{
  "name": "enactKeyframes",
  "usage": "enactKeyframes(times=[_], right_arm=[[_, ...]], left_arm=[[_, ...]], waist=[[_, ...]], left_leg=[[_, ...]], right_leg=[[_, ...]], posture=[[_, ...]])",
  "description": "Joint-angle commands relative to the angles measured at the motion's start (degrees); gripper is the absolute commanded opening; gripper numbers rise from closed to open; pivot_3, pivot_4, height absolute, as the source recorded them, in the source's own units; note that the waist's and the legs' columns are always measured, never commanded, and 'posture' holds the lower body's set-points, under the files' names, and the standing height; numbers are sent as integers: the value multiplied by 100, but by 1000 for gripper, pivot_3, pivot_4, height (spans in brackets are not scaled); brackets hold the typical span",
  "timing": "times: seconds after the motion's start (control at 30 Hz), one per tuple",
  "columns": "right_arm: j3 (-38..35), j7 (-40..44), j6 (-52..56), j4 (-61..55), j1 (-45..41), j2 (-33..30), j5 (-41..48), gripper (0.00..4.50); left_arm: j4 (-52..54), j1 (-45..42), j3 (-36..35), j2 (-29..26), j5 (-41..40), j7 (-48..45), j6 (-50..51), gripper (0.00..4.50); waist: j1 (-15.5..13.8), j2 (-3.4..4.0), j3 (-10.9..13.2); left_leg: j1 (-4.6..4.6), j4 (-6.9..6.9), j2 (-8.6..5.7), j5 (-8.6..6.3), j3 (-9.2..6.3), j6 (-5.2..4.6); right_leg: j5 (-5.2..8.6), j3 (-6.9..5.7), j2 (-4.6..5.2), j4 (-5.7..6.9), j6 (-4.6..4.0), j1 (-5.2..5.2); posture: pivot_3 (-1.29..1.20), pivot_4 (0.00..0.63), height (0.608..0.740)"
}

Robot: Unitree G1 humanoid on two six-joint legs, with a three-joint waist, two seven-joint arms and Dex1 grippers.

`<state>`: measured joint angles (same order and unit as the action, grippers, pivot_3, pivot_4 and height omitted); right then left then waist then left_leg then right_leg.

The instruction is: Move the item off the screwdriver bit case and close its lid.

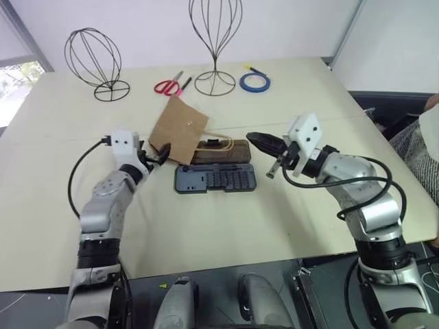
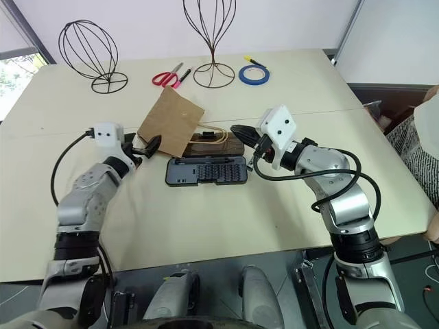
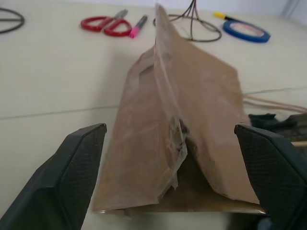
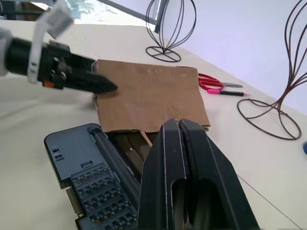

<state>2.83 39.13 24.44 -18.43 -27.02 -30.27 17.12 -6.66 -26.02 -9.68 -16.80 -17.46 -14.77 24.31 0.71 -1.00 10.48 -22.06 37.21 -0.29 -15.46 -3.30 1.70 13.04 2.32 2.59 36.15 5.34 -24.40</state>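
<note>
Brown paper bag (image 1: 177, 128) lies on the table, its handles trailing over the lid (image 1: 219, 151) of the open bit case (image 1: 215, 179), so my left gripper (image 3: 170, 143) spreads wide either side of its near end, right gripper (image 1: 258, 141) pressed shut above the lid.

A pale beige worktop (image 1: 226, 233) fills the room's middle. A white wall (image 1: 151, 27) stands behind it. Daylight enters through a window (image 1: 14, 82) at the left.

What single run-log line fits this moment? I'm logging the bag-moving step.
stage: moving bag | left gripper: open at paper bag | right gripper: shut, over lid | case: open, handles on lid
</note>
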Motion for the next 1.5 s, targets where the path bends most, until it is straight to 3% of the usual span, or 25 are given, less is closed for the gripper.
enactKeyframes(times=[0.03, 0.07, 0.3, 0.33, 0.53, 0.63, 0.9, 1.07, 1.3, 1.5], right_arm=[[-88, -57, -31, -350, 38, -19, 19, 0], [-95, -70, -12, -379, 56, -26, 21, 0], [-120, -132, 66, -508, 149, -51, 22, 0], [-120, -136, 76, -526, 161, -53, 25, 0], [-84, -110, 115, -525, 156, -55, 38, 0], [-8, -42, 100, -469, 118, -18, 59, 0], [200, 71, 54, -358, -13, 115, 63, 0], [239, 113, 67, -360, -53, 144, 56, 0], [260, 90, 130, -461, 3, 168, 66, 0], [250, 76, 172, -526, 41, 161, 58, 0]], left_arm=[[-332, -203, 53, 90, 274, 162, -444, 3921], [-440, -235, 36, 133, 311, 202, -531, 3591], [-759, -350, -126, 304, 414, 531, -745, 129], [-774, -355, -165, 318, 409, 583, -745, 17], [-863, -494, -720, 353, 285, 1204, -864, 17], [-999, -700, -1350, 208, 252, 1986, -1138, 17], [-2130, -963, -2323, -724, 380, 3024, -1755, 17], [-2679, -945, -2592, -1088, 338, 3334, -1903, 17], [-2892, -934, -2545, -1038, 242, 3351, -1776, 17], [-2791, -881, -2395, -931, 230, 3270, -1704, 2763]], waist=[[4, 0, 0], [3, 0, 0], [1, 0, 0], [2, 0, 0], [8, 0, 0], [9, -4, 2], [3, -4, 2], [-15, -12, 1], [-4, -14, 0], [-1, -14, 0]], left_leg=[[0, 0, 0, 0, 0, 0], [0, 0, 0, 0, 0, 0], [0, 0, 0, 0, 0, 0], [0, 0, 0, 0, -1, 0], [-1, 0, 0, 0, -1, 0], [-1, 0, 1, 0, -2, 0], [-1, -1, -1, 0, -2, 0], [-6, 1, -2, 0, -8, 1], [-8, 0, -5, 1, -11, 4], [-7, 0, -5, 1, -11, 4]], right_leg=[[0, 0, 0, 0, 0, 0], [0, 0, 0, 0, 0, -1], [-1, 0, 1, 0, 1, -1], [0, 0, 1, 1, 1, -1], [-1, 0, 0, 1, 1, -2], [-1, 0, 0, 1, 1, -3], [-1, -2, 3, 2, 2, -4], [-2, -9, 7, 1, 3, -4], [-5, -10, 10, 2, 6, -5], [-5, -10, 10, 2, 6, -5]], posture=[[0, 150, 740], [0, 150, 740], [0, 150, 740], [0, 150, 740], [0, 150, 740], [0, 150, 740], [0, 150, 740], [0, 150, 740], [0, 150, 740], [0, 150, 740]])
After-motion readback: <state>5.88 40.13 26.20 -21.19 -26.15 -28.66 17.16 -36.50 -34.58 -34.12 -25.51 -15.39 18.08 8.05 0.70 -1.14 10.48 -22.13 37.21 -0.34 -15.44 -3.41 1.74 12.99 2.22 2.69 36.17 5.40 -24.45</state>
